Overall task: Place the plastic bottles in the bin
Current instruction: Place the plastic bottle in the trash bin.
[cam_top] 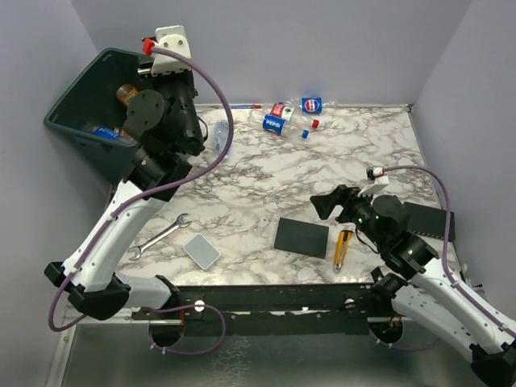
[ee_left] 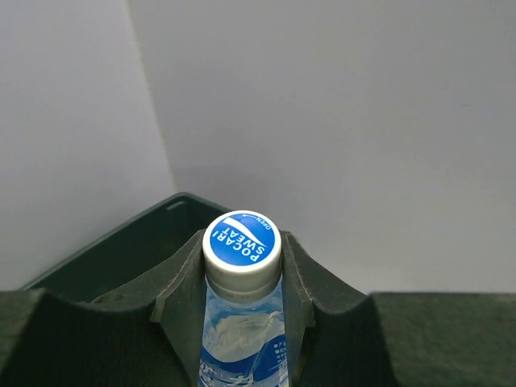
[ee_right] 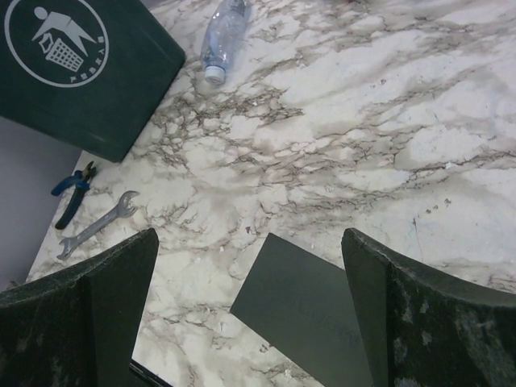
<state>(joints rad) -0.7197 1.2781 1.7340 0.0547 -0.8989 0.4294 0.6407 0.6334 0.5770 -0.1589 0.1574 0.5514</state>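
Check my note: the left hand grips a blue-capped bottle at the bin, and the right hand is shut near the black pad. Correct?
Not quite: the right hand is open, its fingers spread wide, as the right wrist view shows. The rest holds: the left hand grips the blue-capped bottle at the bin, and the black pad lies near the right hand.

There are roughly seven plastic bottles [ee_right: 224, 32], one bin [ee_right: 129, 81], one wrench [cam_top: 161, 235], one pair of pliers [ee_right: 72, 189], one yellow knife [cam_top: 343, 247], one grey block [cam_top: 201, 251] and two dark pads [cam_top: 301, 236].
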